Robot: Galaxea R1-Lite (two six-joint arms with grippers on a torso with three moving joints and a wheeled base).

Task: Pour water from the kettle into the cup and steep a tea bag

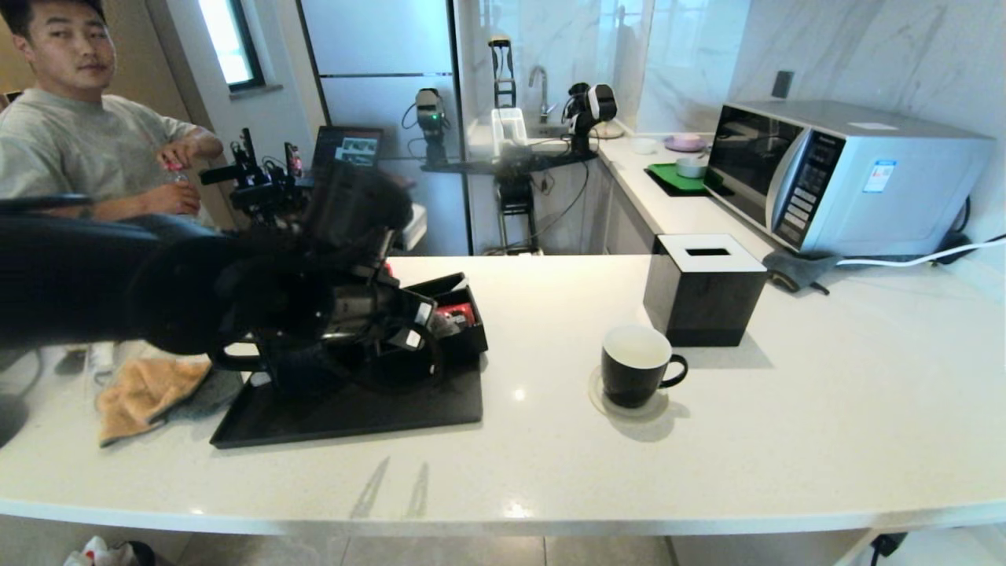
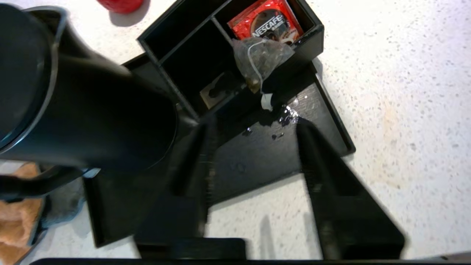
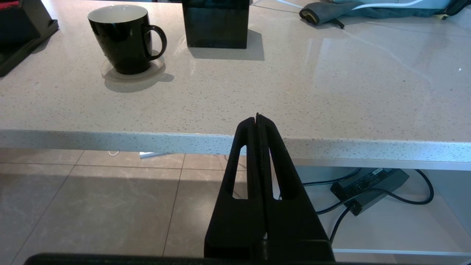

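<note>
Because the tea bag [image 2: 263, 60] has to go in the cup [image 1: 633, 365], the left gripper [image 2: 254, 151] hangs over the black tray [image 1: 354, 413] with its fingers [image 2: 312, 147] apart and nothing between them. It looks ready to reach for the bag, not the kettle [image 2: 73, 92].

The kettle stands on the tray, just beside the gripper. The tray sits near the bench's [image 1: 707, 456] front edge, toward the left end, so drips land on it. Some wet spots shine on the tray already.

At the tray's back right corner is a box [image 2: 191, 44] with small rooms. The tea bag hangs over its outer front wall, with its string and white tag dangling down. A red packet [image 2: 266, 24] lies in the room next to it.

The cup waits on a clear coaster [image 1: 625, 405], well apart from the tray, toward the middle of the bench, in front of a tissue box [image 1: 703, 291]. I cannot tell if water is in it.

The right gripper [image 3: 258, 119] is pressed together and empty, parked low in front of the bench's edge. An orange cloth [image 1: 141, 393] lies left of the tray, handy for spills. A person [image 1: 86, 149] sits behind the bench.
</note>
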